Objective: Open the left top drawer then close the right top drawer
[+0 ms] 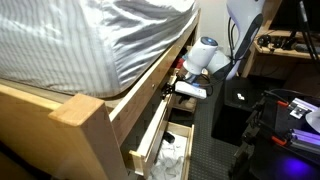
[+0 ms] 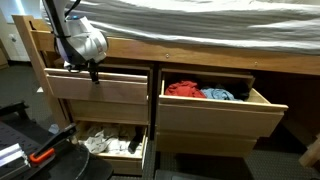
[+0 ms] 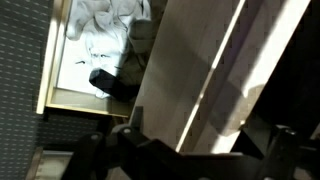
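The gripper [image 2: 93, 72] is at the top edge of the left top drawer [image 2: 105, 90], which looks almost shut. The fingers [image 3: 110, 150] are spread and appear to straddle the front panel. A shallow hold could slip off the edge when pulling. The right top drawer [image 2: 205, 108] stands open, well apart.

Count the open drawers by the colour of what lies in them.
Red and blue items: 1, the right top drawer
White items: 1, the lower drawer
Total: 2 open drawers
The left top drawer, by the gripper, shows no contents.
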Available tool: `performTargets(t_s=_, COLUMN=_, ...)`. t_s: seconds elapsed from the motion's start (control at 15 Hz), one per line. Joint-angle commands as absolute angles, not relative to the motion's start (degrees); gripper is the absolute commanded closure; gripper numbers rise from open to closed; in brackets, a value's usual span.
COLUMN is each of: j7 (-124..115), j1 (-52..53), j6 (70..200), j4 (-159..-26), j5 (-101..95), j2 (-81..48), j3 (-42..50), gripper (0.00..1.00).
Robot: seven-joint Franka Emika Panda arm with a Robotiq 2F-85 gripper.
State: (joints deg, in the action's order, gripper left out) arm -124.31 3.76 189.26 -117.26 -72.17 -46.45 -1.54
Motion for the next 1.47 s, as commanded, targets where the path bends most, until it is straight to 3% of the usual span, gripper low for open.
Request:
performTargets(t_s=0.0, j7=-117.01, j1=-8.39, j6=180.54, j4=-128.59, j5=-72.74, j2=-42.32, j3=-13.74, gripper=0.00)
performTargets(t_s=0.27, j7=-102.72, j1=-18.98, j6=161.79, j4=-131.70, j5=-57.25, j2=-41.07, j3=-26.03, gripper=0.00)
performTargets(t_s=0.33, j7=-107.77, j1=-15.29, j6=168.78, j4=-129.18, j5=-62.55, j2=-43.93, j3=-22.46, gripper=0.00)
performTargets(t_s=0.87, j7=-101.64, j1=-19.89, j6=161.15, j4=-131.17, j5=-56.80, j2=-42.75, j3=-27.04, gripper=0.00)
performTargets(t_s=0.93, j7=-94.71, j1=-15.42, j6=163.26, j4=-133.15, j5=-47.30, j2=-40.27, j3=-23.12, gripper=0.00)
performTargets(t_s=1.0, j7=-94.62, j1=-23.96, j6=157.52, j4=-134.15, j5=-49.39, j2=-41.64, j3=-30.94, gripper=0.00)
performTargets(t_s=1.4, j7=-91.19, j1=-32.54, j6=147.15, j4=-146.73, j5=-29.77, j2=-26.01, j3=-42.90, gripper=0.00)
